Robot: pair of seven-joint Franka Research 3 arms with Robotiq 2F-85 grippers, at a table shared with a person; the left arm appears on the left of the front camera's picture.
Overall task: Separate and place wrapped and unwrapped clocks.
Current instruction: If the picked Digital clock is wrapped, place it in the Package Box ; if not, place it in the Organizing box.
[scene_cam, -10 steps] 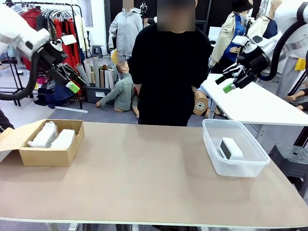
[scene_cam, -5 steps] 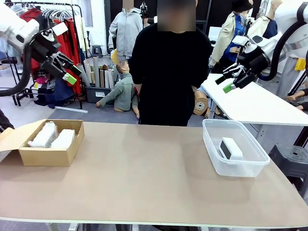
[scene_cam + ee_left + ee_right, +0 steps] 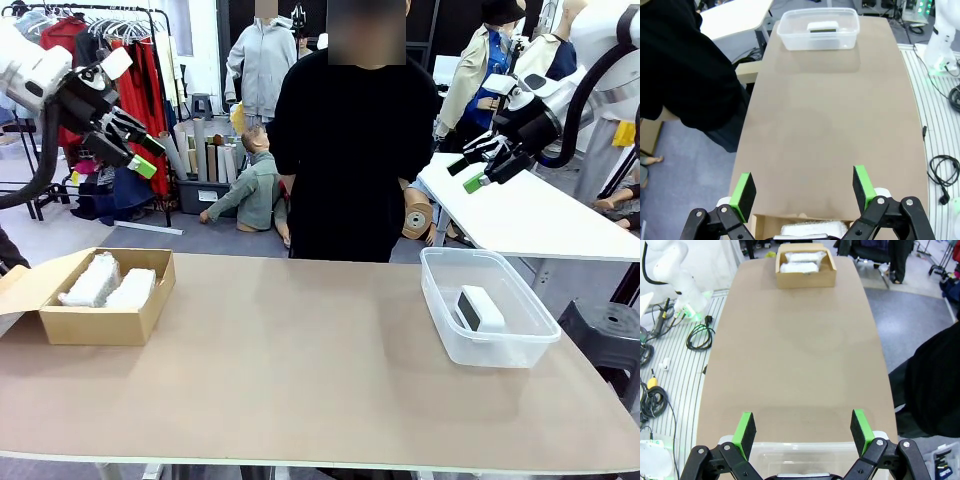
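Two robot arms hang raised above a brown surface [image 3: 300, 360] with a person in a black top [image 3: 352, 150] standing at its far edge. The left gripper [image 3: 135, 153] is poised high, its jaws spread wide with nothing between them; in the left wrist view its green pads [image 3: 745, 190] stand well apart over bare tabletop. Below and just ahead of that gripper sits an open cardboard box [image 3: 100, 322] holding two wrapped clocks [image 3: 108, 283], white crinkly bundles lying side by side and touching. The top of one bundle peeks up between the left gripper's fingers at the bottom edge of its wrist view.

The right gripper [image 3: 470, 172] is likewise lifted and empty, its jaws fully parted. Directly beneath it rests a clear plastic tub [image 3: 445, 320] with the unwrapped clock [image 3: 479, 309] inside, a white rounded block showing a dark screen face. In the right wrist view the tub's rim runs just under the gripper's pads [image 3: 744, 434], while the cardboard box lies far ahead of that gripper, at the opposite end of the surface.
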